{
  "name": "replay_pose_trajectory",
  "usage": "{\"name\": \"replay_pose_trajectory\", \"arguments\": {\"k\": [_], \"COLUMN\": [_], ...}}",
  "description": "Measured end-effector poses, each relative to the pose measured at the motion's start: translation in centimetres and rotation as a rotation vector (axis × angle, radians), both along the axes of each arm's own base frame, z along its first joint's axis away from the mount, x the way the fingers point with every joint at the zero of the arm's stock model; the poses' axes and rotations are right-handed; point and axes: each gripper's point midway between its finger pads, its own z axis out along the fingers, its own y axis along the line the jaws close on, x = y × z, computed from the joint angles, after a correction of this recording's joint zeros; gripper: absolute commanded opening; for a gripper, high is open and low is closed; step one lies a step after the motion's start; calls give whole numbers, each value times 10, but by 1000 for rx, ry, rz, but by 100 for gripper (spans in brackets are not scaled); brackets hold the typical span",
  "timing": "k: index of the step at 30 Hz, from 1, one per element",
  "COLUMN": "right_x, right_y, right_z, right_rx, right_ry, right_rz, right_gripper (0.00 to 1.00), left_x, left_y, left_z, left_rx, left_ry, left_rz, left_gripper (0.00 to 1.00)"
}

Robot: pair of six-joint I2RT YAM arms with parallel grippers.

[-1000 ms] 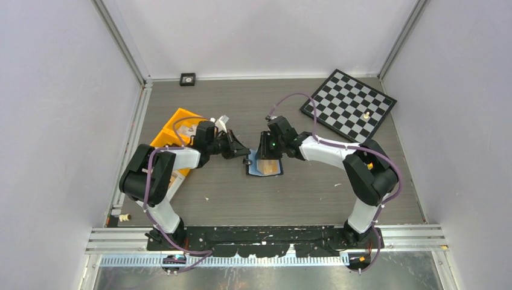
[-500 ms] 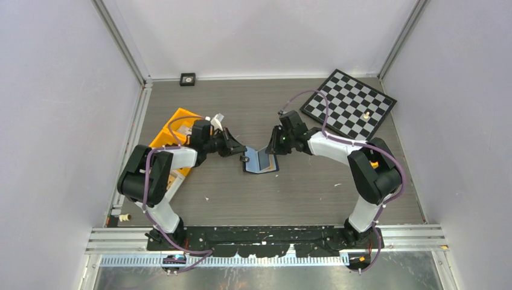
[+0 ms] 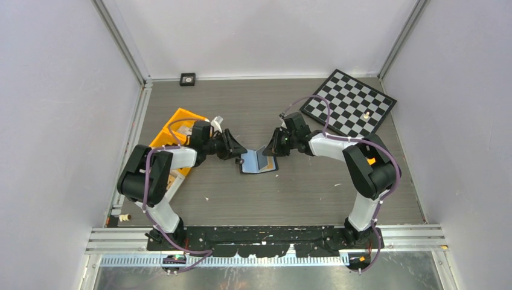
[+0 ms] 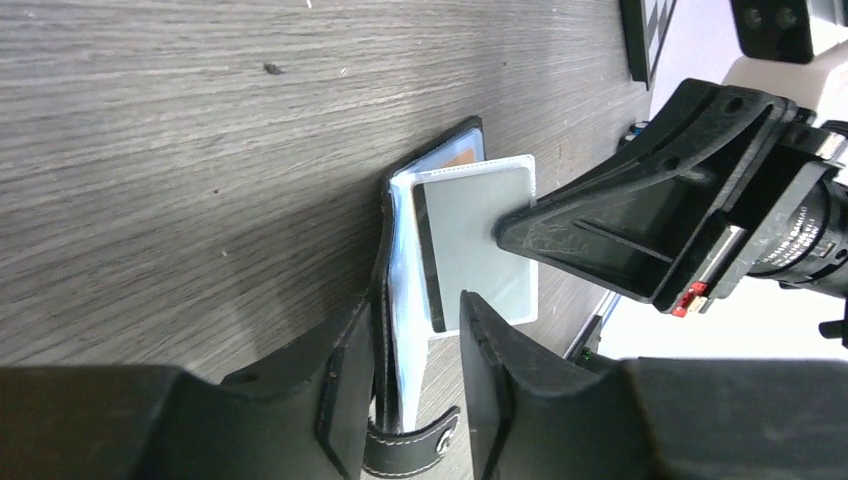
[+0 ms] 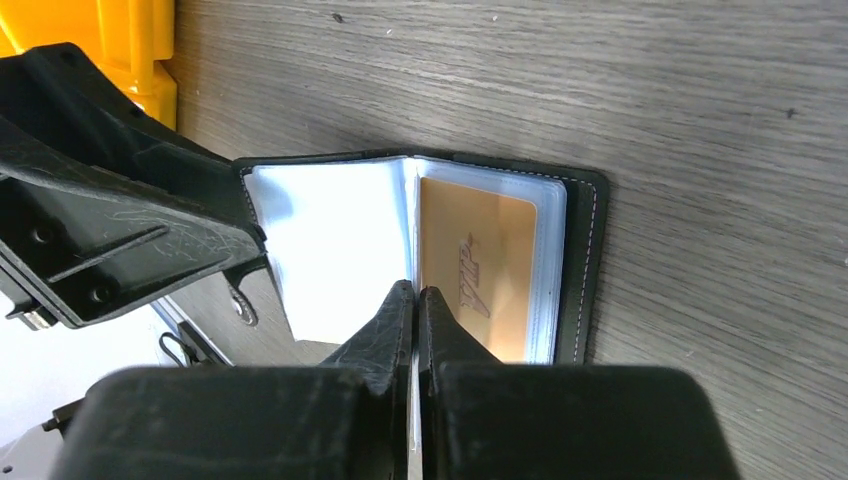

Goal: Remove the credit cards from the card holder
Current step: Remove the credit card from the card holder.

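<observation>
Card holder (image 3: 256,163) lies open on the table (image 3: 302,193), mid-table, between the two tools. Left tool (image 4: 415,310): jaws apart, straddling the holder's near cover edge and its clear sleeves, no clamp seen. Right tool (image 5: 415,292): jaws closed, pinching the edge of a raised clear sleeve, with the grey credit card (image 4: 475,250) still inside it. Orange-tan credit card (image 5: 480,270) sits in the right-hand sleeve. Both arms reach inward, elbows out, wrists low, tools tip to tip over the holder.
</observation>
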Motion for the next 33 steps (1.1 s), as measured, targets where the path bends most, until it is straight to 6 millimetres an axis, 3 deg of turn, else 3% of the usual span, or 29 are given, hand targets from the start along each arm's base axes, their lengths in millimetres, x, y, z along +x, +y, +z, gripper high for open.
{"name": "replay_pose_trajectory", "arguments": {"k": [6, 12, 14, 17, 18, 25, 27, 33], "right_x": [2, 3, 5, 6, 6, 11, 13, 17], "right_y": [0, -1, 0, 1, 1, -7, -13, -39], "right_z": [0, 0, 2, 3, 3, 1, 2, 23], "right_rx": [18, 41, 52, 58, 58, 35, 31, 62], "right_ry": [-9, -3, -7, -11, -11, -14, -21, -63], "right_rz": [-8, -23, -26, -28, -29, -56, -68, -117], "right_gripper": [0, 0, 1, 14, 26, 77, 83, 85], "left_x": [-4, -8, -9, -9, -9, -3, -3, -2], "left_y": [0, -4, -5, -7, -8, -13, -12, -19], "left_z": [-8, -24, -28, -32, -32, -20, -12, 25], "left_rx": [2, -17, -24, -37, -41, -90, -106, -234], "left_ry": [39, 109, 127, 148, 152, 106, 82, -5], "left_rz": [-3, -17, -23, -24, -26, -41, -41, -56], "left_gripper": [48, 37, 26, 3, 0, 0, 0, 0]}}
